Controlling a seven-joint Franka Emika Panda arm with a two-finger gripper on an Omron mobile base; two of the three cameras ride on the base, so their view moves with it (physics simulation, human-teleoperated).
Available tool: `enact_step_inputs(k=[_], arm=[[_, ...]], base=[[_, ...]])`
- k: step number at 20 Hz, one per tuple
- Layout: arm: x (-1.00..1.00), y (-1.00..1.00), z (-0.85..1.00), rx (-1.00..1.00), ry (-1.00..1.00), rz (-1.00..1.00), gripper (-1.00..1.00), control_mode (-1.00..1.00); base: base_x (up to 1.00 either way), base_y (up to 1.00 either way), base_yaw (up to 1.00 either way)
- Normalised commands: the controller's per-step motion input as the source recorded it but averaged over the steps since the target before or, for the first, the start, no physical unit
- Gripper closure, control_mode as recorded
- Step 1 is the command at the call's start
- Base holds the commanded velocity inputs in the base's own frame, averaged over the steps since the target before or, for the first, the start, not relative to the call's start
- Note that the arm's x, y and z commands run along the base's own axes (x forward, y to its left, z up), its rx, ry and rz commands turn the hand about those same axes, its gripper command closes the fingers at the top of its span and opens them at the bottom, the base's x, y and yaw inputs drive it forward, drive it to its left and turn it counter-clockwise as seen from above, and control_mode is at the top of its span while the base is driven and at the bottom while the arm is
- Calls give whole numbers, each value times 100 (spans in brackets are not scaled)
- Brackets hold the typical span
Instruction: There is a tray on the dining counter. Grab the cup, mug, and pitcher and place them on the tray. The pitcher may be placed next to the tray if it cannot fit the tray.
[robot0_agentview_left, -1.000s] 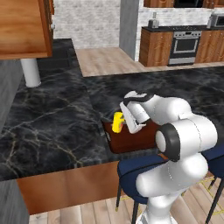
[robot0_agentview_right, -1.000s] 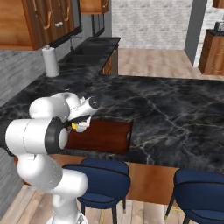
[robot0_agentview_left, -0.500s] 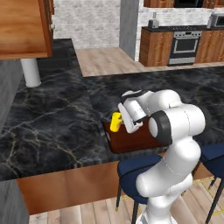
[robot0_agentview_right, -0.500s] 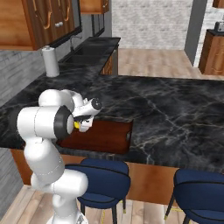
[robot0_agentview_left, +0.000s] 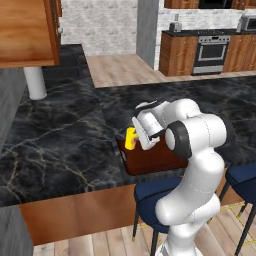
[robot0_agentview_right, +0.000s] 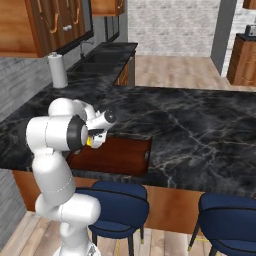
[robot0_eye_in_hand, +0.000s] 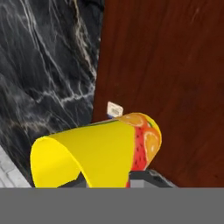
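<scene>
While the arm bends low over the near edge of the counter, the scene reads as follows.

Dining counter: the broad black marble countertop (robot0_agentview_left: 60, 135) with pale veins and a brown wood front edge carries everything in play.

Tray: the flat rectangular dark reddish-brown tray (robot0_agentview_right: 117, 156) with a raised rim lies at the counter's near edge, above the blue stools (robot0_agentview_right: 117, 210).

Arm and gripper: the white arm's two-finger gripper (robot0_agentview_left: 139, 136) hangs over the tray's left end, seen from the left base view.

Cup: the small yellow cylindrical cup (robot0_eye_in_hand: 100, 151) with a red-and-orange mark sits between the fingers, held over the tray's end by its body.

Jaws: drawn close together, pinching the cup's wall from both sides.

Handling, as a judgement: the cup looks light, stiff and smooth, so it may slip; a grip across the mid-wall suits it best.
</scene>
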Motion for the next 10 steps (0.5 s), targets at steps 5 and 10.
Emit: enact_step_inputs(k=[5, 10], arm=[[2, 0, -1, 0, 0, 0, 100, -100], [0, 0, 0, 0, 0, 0, 100, -100]], base=[[0, 0, 0], [0, 0, 0]])
